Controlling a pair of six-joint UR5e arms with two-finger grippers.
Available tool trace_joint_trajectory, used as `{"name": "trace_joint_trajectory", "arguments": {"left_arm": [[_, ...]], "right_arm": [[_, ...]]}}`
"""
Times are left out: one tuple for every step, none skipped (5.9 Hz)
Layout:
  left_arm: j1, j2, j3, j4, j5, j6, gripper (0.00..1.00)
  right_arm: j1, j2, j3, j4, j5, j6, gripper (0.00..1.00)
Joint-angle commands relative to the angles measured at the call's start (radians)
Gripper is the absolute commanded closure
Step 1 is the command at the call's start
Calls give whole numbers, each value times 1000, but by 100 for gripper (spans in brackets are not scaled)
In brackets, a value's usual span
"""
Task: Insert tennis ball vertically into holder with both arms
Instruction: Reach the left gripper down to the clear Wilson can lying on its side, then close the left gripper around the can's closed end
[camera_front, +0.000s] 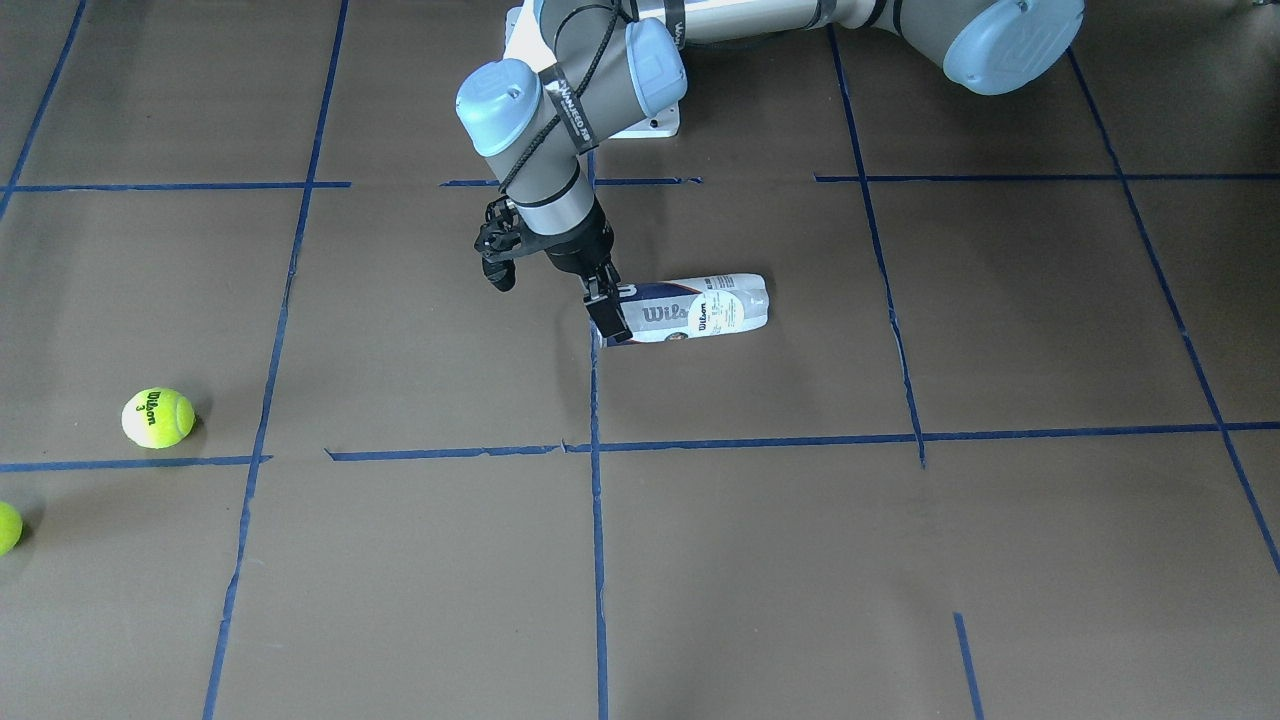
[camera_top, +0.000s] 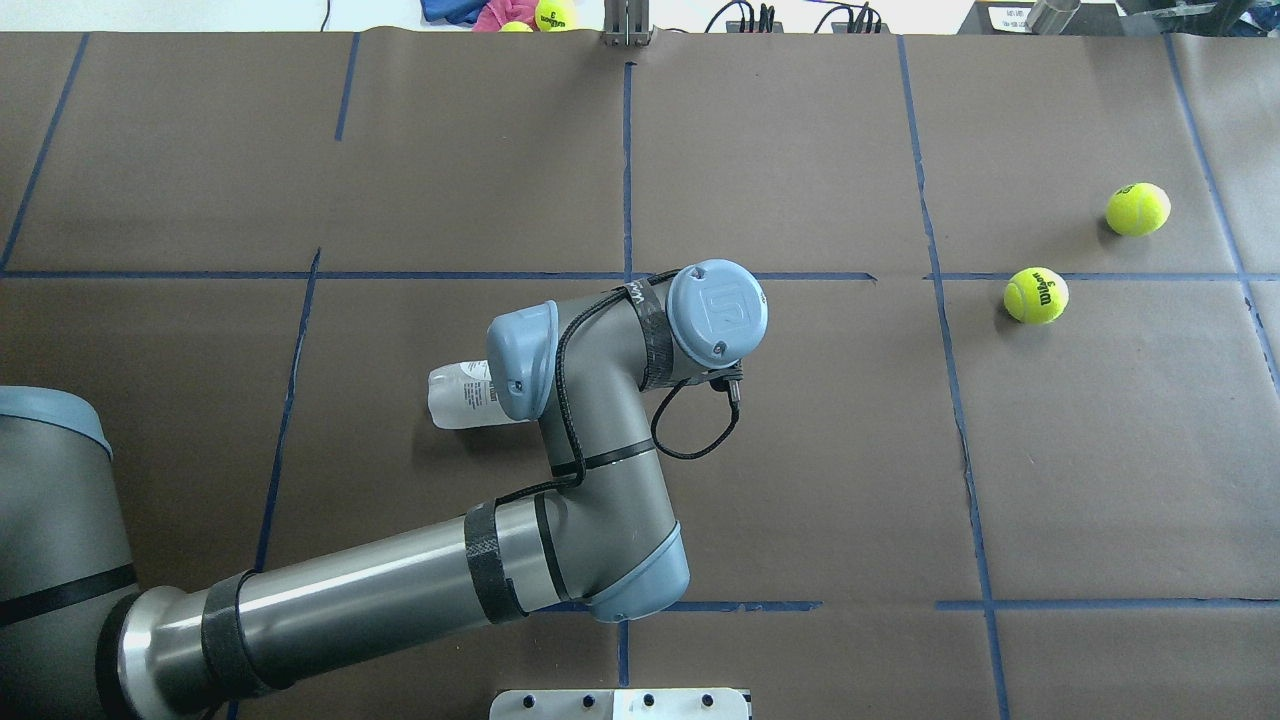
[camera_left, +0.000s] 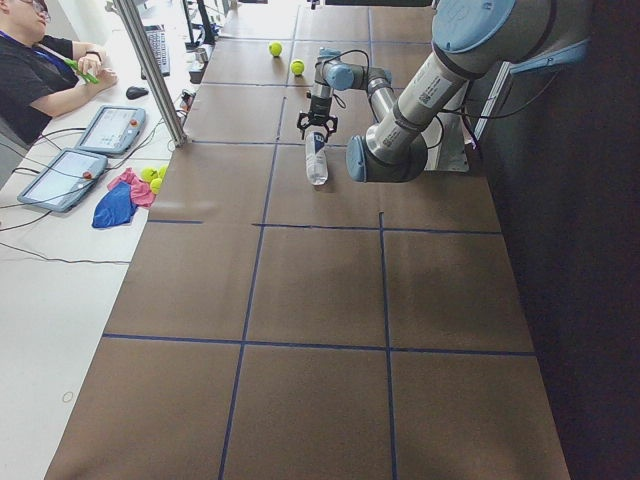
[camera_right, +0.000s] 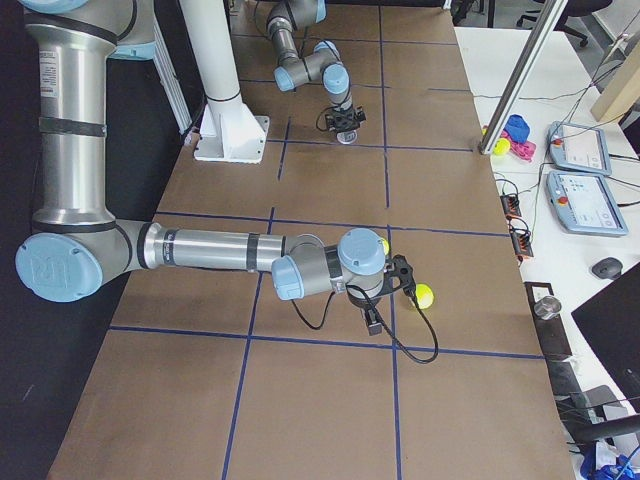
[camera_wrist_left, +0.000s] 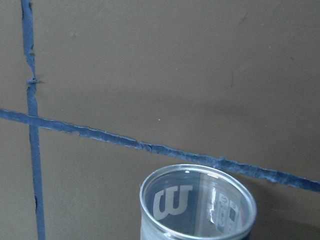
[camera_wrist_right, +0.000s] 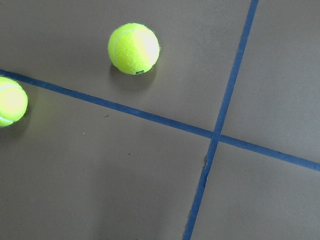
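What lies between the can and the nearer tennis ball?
Between the holder and the tennis ball only bare brown table cover crossed by blue tape lines, in the front-facing view.

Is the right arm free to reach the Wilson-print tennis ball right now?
Probably yes. The right gripper hangs close by the tennis ball, which lies in the open on the table; nothing stands between them, and the left arm is away at the holder.

Two tennis balls (camera_top: 1036, 295) (camera_top: 1137, 209) on the table (camera_top: 800, 150), one holder (camera_front: 705, 310), two arms (camera_top: 600, 470) (camera_right: 210, 250)
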Motion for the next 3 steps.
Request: {"name": "trace_joint_trajectory", "arguments": {"left_arm": [[3,20,19,-50,0,-1,1],[6,20,22,-50,0,-1,2],[6,22,22,-52,0,-6,4]], "right_arm": [[0,0,-1,0,0,0,0],[0,0,-1,0,0,0,0],[0,0,-1,0,0,0,0]]}}
